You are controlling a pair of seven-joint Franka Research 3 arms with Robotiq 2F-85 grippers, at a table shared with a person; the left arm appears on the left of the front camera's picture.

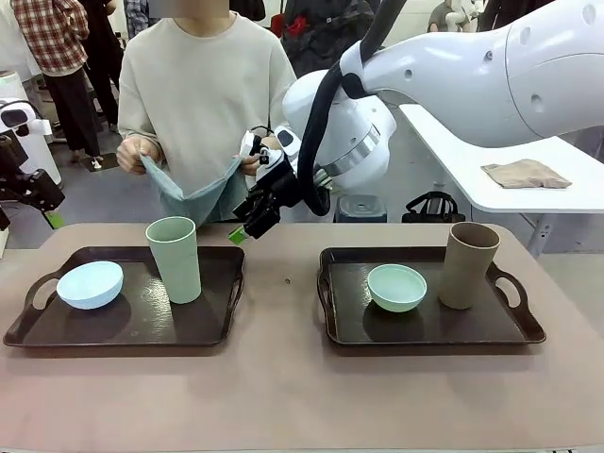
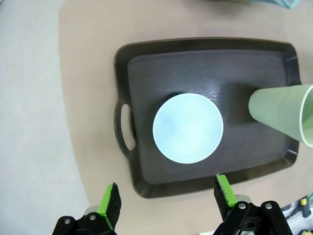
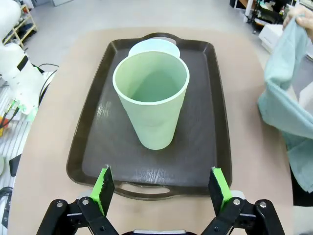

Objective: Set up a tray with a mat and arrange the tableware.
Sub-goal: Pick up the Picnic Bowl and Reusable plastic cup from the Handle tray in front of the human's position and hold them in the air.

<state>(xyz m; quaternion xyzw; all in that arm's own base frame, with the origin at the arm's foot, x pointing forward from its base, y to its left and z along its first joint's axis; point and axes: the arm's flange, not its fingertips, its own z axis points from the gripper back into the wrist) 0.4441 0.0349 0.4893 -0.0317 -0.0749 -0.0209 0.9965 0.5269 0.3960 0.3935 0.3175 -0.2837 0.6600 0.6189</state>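
The right gripper (image 3: 160,192) is holding its green-padded fingers (image 3: 103,188) wide apart with nothing between them, hanging above the handle end of the left tray (image 3: 78,161). At its twelve o'clock the sage green cup (image 3: 151,105) is standing upright, with the pale blue bowl (image 3: 154,47) just behind it, again at twelve. The left gripper (image 2: 167,196) is likewise spreading its fingers, empty, and looking straight down on that bowl, with the cup at three o'clock in its view. On the right tray (image 1: 330,321) the mint green bowl (image 1: 396,287) is sitting at nine o'clock of the tan brown cup (image 1: 468,264). Across the table the person (image 1: 208,94) is holding up a blue-grey cloth (image 1: 193,193), probably the mat.

The cups are looking light, stiff and matte, so likely not slippery. Being tall, they may tip, so a pinch over the rim or across mid-height seems best. The low, wide bowls are probably calling for a rim pinch. The cloth is hanging limp and is best taken by a corner.
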